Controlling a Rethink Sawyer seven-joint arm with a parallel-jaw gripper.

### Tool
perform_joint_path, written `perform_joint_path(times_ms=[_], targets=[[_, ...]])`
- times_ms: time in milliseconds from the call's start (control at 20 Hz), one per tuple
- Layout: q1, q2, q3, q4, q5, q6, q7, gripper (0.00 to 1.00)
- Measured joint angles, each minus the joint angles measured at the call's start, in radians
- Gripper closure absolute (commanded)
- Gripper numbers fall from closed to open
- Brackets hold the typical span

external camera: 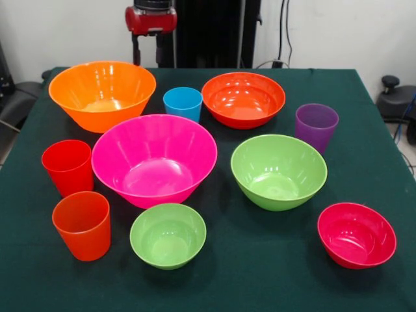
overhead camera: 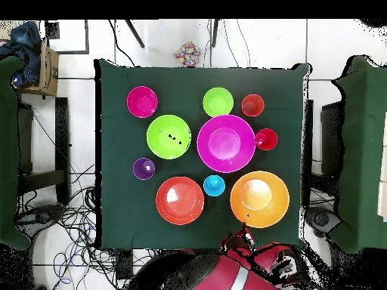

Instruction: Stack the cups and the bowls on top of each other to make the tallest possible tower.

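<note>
All bowls and cups stand singly and upright on the green table; no pile shows. At the far side are the large orange bowl (external camera: 102,94), the blue cup (external camera: 182,103), the shallow red-orange bowl (external camera: 243,99) and the purple cup (external camera: 316,125). In the middle are the large pink bowl (external camera: 154,159) and the medium green bowl (external camera: 278,171). The red cup (external camera: 67,167) and the orange cup (external camera: 82,224) stand at the left. The small green bowl (external camera: 168,234) and the crimson bowl (external camera: 356,234) are nearest. My gripper (external camera: 147,49) hangs open and empty behind the orange bowl (overhead camera: 259,198).
The green cloth table (external camera: 260,273) has strips of cloth with nothing on them along its near edge and right side. Other green-covered tables stand at both sides of the table (overhead camera: 113,219) in the overhead view, and cables lie on the floor. My red arm (overhead camera: 242,268) is drawn back off the table.
</note>
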Motion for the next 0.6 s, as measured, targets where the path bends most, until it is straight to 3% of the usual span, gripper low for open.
perform_joint_path(times_ms=[600], targets=[[-0.025,-0.051,0.024,0.000,-0.052,0.002,0.000,0.00]])
